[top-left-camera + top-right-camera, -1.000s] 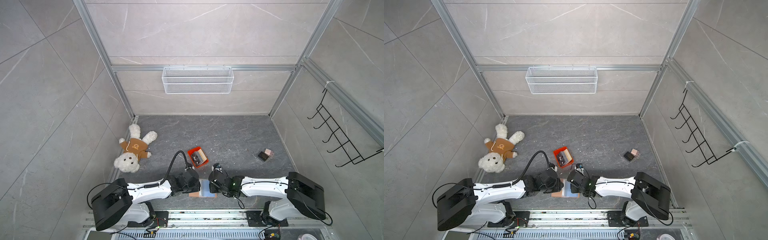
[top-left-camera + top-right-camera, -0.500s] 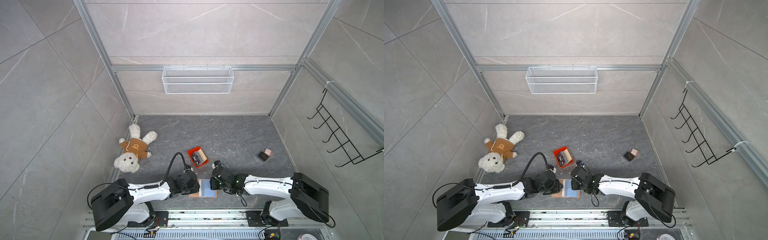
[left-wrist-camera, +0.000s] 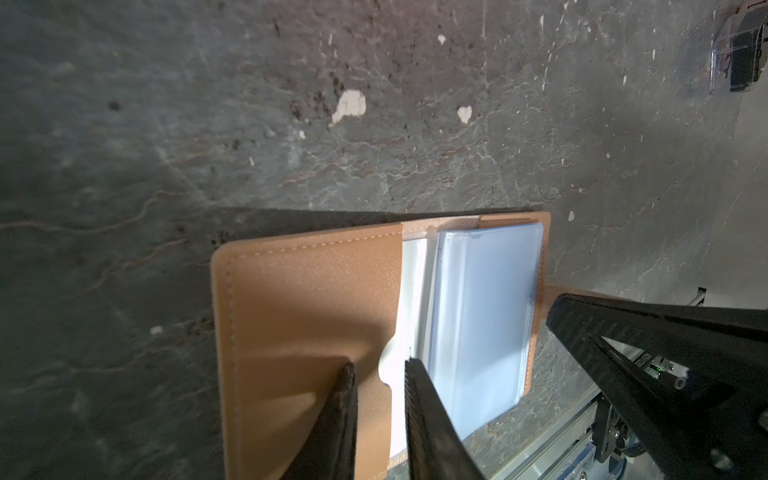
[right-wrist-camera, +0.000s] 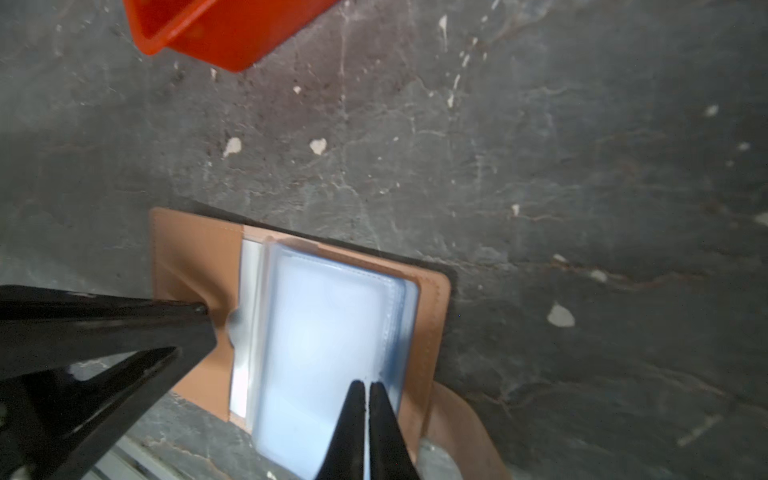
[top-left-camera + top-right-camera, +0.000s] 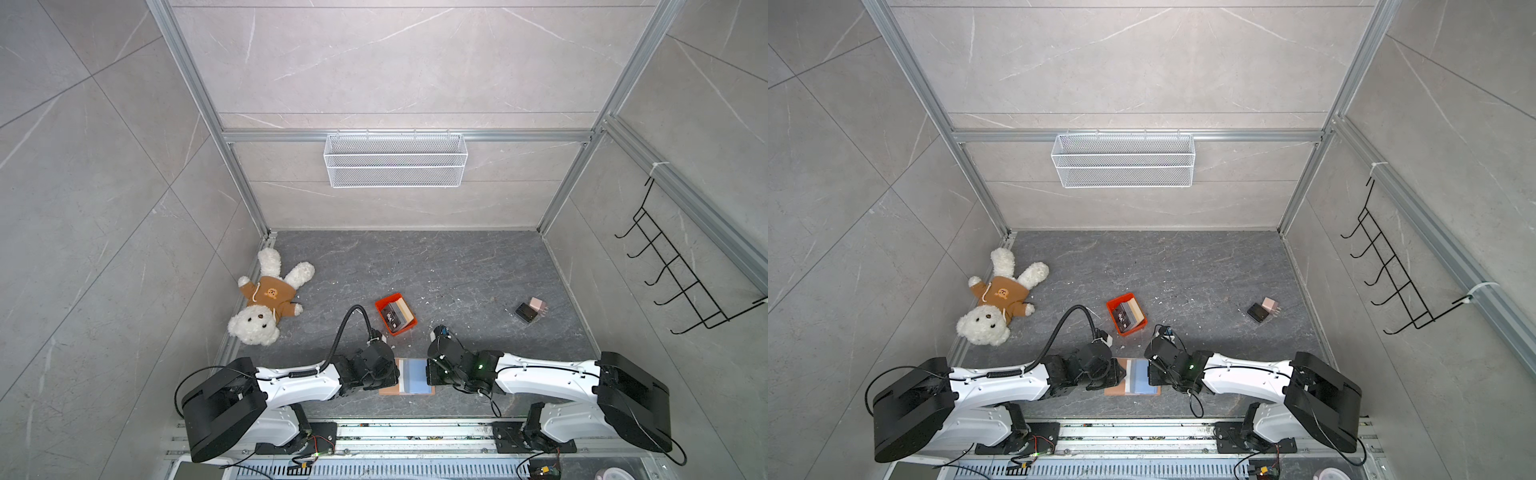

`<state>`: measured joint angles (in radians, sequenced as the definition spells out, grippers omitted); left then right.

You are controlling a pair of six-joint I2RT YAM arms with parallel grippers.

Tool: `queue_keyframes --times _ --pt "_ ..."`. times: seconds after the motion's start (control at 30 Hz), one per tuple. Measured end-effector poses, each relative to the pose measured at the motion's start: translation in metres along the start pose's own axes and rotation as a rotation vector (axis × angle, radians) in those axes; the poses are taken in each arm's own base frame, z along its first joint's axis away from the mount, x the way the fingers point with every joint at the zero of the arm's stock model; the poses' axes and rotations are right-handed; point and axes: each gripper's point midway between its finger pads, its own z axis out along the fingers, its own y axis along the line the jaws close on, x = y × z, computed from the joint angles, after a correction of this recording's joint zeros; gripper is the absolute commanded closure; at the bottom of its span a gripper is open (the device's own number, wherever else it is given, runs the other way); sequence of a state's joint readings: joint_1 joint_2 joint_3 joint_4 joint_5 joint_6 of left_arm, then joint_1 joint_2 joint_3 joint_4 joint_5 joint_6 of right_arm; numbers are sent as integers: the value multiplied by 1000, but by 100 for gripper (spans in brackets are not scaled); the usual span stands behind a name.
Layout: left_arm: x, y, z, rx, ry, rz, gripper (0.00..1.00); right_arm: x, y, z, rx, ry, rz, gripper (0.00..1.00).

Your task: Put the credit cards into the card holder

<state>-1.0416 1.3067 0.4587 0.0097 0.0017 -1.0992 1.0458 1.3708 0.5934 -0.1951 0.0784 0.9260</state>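
The card holder [image 5: 409, 376] [image 5: 1136, 376] lies open on the floor between my two grippers, tan covers down and bluish clear sleeves [image 3: 482, 316] up. My left gripper [image 3: 378, 365] [image 5: 395, 372] hovers over the tan left flap [image 3: 299, 311], its jaws a narrow gap apart with nothing between them. My right gripper [image 4: 368, 384] [image 5: 428, 372] is shut, with its tips on the sleeve stack [image 4: 332, 332] by the right edge. I cannot tell whether it pinches a sleeve. The credit cards [image 5: 392, 318] [image 5: 1122, 318], black and tan, lie in the orange tray [image 5: 402, 331].
The orange tray [image 4: 224, 37] [image 5: 1133, 330] sits just behind the holder. A teddy bear [image 5: 266, 303] lies at the left wall and a black-and-pink block pair [image 5: 532, 309] at the right. On the back wall hangs a wire basket [image 5: 395, 166].
The right gripper has shifted slightly over the holder's right side, and its arm has changed posture. The left gripper stays over the left flap with its jaws a touch narrower.
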Motion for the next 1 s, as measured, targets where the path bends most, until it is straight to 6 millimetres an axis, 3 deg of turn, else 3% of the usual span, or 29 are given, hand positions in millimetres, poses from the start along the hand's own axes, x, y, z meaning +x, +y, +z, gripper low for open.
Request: queue_keyframes --times 0.27,0.47,0.63,0.8,1.0 --pt "-2 -3 0 12 -7 8 74 4 -8 5 40 11 -1 90" --pt "-20 -7 -10 52 -40 -10 72 -13 0 -7 28 -47 -40 75" --pt "-45 -7 -26 80 -101 -12 70 -48 21 -21 -15 -121 -68 64" --pt "-81 -4 -42 113 -175 -38 69 -90 34 -34 -60 -180 -71 45" --pt "-115 8 -45 79 -193 -66 65 -133 52 -33 -92 -200 -97 31"
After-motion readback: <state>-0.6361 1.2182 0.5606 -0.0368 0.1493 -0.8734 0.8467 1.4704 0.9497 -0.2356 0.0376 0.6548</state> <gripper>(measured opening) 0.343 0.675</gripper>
